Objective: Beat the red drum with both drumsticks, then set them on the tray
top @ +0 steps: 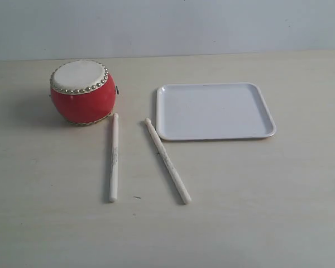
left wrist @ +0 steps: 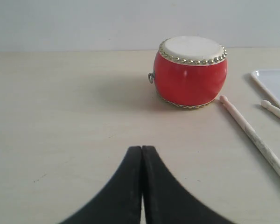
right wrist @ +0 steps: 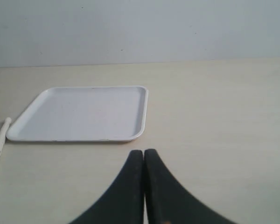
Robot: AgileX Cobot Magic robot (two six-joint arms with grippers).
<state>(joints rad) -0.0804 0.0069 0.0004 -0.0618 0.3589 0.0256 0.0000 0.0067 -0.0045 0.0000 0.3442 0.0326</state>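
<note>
We see both drumsticks (top: 114,158) lying on the surface (top: 257,212) beside the red drum (top: 81,92) and tray (top: 215,110), their dark print too faint to read, while both pairs of jaws sit shut, empty.

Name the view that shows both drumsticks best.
Exterior view: the straight drumstick and the slanted drumstick both show whole. The left wrist view cuts one off and shows only the other's tip; the right wrist view catches just one end.

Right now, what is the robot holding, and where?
Nothing is held. The left gripper and right gripper are shut and empty; both drumsticks lie on the table.
</note>
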